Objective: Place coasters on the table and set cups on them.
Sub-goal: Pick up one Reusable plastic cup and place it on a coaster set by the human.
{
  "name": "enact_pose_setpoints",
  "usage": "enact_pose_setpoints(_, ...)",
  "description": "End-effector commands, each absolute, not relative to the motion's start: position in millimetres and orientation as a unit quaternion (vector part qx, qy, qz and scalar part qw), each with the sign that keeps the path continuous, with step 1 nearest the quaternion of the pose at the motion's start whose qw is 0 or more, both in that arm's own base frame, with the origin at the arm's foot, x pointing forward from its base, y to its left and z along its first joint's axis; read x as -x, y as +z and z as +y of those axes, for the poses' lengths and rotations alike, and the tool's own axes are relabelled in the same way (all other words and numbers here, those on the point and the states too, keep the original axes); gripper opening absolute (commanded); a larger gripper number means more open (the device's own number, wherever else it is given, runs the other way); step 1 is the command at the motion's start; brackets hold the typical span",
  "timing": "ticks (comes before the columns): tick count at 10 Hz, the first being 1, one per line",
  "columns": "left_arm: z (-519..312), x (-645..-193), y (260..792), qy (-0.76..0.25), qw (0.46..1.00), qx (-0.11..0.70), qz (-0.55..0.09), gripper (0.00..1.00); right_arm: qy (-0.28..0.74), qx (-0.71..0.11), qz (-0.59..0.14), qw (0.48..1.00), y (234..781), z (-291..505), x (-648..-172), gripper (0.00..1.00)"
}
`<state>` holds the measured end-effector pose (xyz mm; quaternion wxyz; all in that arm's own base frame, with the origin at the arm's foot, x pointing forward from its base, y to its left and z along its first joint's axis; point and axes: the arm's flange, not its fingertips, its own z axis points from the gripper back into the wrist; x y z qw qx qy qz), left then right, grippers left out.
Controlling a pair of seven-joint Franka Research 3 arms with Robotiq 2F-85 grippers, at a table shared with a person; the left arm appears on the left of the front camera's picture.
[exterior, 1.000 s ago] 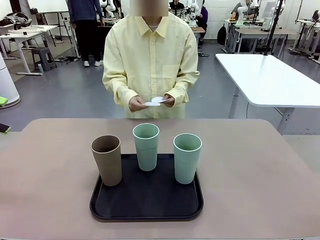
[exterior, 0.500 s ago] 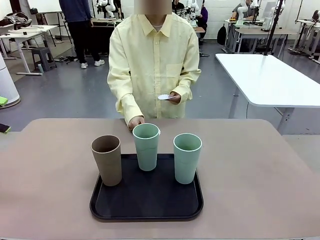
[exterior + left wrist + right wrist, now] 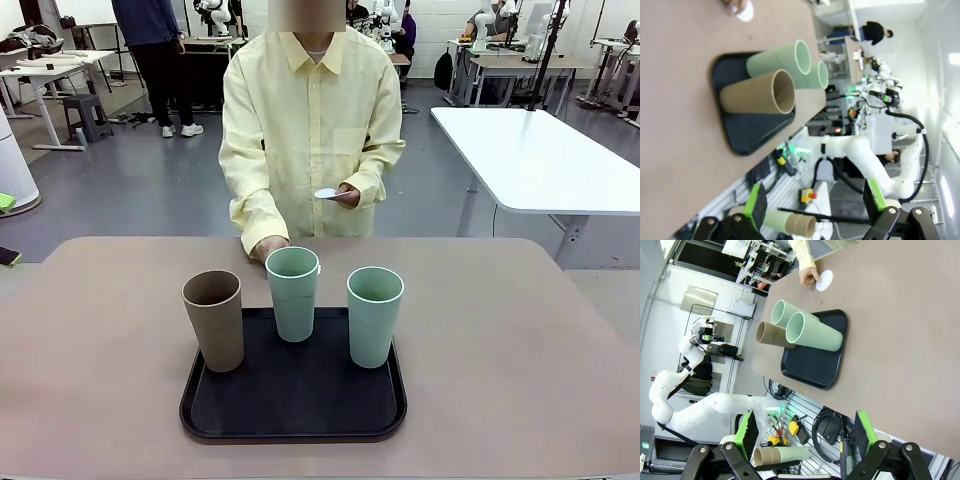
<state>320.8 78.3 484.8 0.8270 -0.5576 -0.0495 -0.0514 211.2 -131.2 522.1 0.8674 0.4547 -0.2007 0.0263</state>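
- The left gripper point(image 3: 815, 202) is wide open, green pads spread, nothing between its jaws.
- Same on the other side: the right gripper point(image 3: 804, 435) has its jaws fully apart and empty.
- Well ahead of both pairs of jaws, on the large beige tabletop point(image 3: 500, 350), sits a black rectangular plastic tray point(image 3: 293, 405) with three tall, tapered, matte, handleless tumblers standing upright on it.
- The tan-brown tumbler point(image 3: 213, 318) stands nearest the left jaws.
- One pale mint-green tumbler point(image 3: 374, 315) stands nearest the right jaws.
- The second mint-green tumbler point(image 3: 292, 292) stands between them, farther from both grippers.
- Beyond the tray from the jaws, a small, thin, round white coaster with a scalloped lacy edge point(image 3: 824, 280) lies flat on the bare tabletop, apart from the tray.
- The person's lowered hand point(image 3: 809, 275) touches that coaster's rim.
- The person's raised hand point(image 3: 347, 196) holds more thin white discs point(image 3: 326, 193) above the table's far edge, well apart from either gripper; how many, I cannot tell.
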Motion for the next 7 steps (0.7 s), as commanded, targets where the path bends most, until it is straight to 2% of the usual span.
enact_pose_setpoints(1,80.0,-320.6,483.5,-0.060,0.823,0.562,-0.052,1.00,0.032,-0.458,-0.201,0.865,521.8,-131.5,-211.8,1.00)
enact_pose_setpoints(7,80.0,-320.6,483.5,-0.060,0.823,0.562,-0.052,1.00,0.026,-0.455,-0.201,0.867,522.1,-131.2,-211.2,1.00)
